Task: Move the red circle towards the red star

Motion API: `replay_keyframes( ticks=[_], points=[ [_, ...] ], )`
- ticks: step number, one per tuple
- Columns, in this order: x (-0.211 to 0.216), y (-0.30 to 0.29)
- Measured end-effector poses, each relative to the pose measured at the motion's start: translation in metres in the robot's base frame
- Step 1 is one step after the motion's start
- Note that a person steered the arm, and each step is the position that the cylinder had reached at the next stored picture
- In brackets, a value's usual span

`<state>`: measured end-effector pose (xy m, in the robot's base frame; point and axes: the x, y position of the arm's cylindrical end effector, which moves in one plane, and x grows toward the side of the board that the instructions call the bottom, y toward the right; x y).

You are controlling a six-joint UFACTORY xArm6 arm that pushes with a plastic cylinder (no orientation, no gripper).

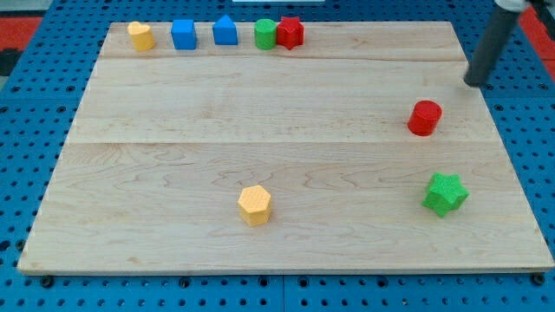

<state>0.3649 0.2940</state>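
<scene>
The red circle stands on the wooden board at the view's right, about mid-height. The red star sits at the view's top, just right of centre, touching a green circle. My tip is at the view's upper right, above and to the right of the red circle, a short gap away and not touching it. The rod rises out of the top edge of the view.
Along the top edge stand a yellow block, a blue square and a blue house-shaped block. A yellow hexagon lies at bottom centre. A green star lies below the red circle. The board rests on blue pegboard.
</scene>
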Motion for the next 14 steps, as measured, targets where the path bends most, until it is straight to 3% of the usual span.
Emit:
replay_keyframes(
  ticks=[1, 2, 3, 4, 6, 8, 9, 10, 12, 13, 14],
  points=[
    [0.055, -0.012],
    [0.053, -0.085],
    [0.022, -0.155],
    [0.027, -0.176],
    [-0.054, -0.199],
    [0.008, -0.218],
    [-0.032, -0.267],
    [-0.065, -0.256],
    [-0.026, -0.245],
    [-0.059, -0.208],
    [-0.108, -0.208]
  ],
)
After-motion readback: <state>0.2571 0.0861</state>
